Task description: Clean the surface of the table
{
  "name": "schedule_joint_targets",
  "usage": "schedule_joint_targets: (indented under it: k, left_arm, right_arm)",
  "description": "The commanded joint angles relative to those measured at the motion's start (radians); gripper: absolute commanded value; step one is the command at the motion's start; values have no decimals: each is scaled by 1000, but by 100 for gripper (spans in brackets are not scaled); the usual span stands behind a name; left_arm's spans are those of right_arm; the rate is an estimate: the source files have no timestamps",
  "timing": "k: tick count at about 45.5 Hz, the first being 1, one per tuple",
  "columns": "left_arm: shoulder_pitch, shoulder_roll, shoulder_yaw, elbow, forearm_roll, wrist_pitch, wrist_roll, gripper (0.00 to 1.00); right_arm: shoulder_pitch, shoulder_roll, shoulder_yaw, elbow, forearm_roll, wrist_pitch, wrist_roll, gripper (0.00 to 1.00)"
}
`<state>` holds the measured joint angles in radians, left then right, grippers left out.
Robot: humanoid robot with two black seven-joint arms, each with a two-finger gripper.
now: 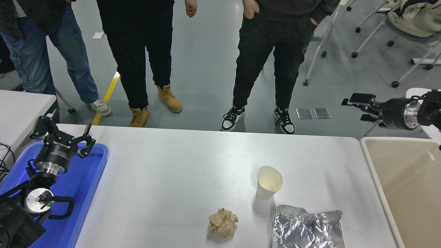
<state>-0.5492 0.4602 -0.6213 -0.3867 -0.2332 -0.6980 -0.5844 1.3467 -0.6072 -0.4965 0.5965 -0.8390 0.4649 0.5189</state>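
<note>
The white table surface (pixel 179 172) fills the middle of the head view. On it stand a white paper cup (pixel 268 182), upright and empty, a crumpled brown paper ball (pixel 223 223) and a crinkled silver foil bag (pixel 306 229) near the front edge. My right gripper (pixel 356 108) is open and empty, raised at the right edge, pointing left, well above and behind the cup. My left gripper (pixel 62 132) is open and parked over the blue tray (pixel 86 193) at the lower left.
A beige bin (pixel 406 186) stands at the table's right end. Three people stand at the far side, one in tan boots (pixel 168 100). A smaller white table (pixel 20 110) is at the left. Rolling chairs (pixel 396 27) stand at the back right.
</note>
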Motion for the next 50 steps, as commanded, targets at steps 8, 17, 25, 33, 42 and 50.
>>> schedule_joint_targets:
  k: [8,17,25,33,42,50]
  left_arm:
    - [0,0,0,0,0,0,0,100]
    - [0,0,0,0,0,0,0,100]
    - [0,0,0,0,0,0,0,100]
    - [0,0,0,0,0,0,0,100]
    - [0,0,0,0,0,0,0,100]
    - [0,0,0,0,0,0,0,100]
  right_arm:
    - [201,33,-129,265,-357,24,0,99]
    - [296,101,-177,402,-368,24,-5,99]
    - [299,194,-174,431,-370,21,-10,99]
    - [278,268,-171,427,-370,12,-19,99]
    - [206,317,-171,378,-370,-40,-39,99]
    - [134,339,-171,316,-368,-89,-76,99]
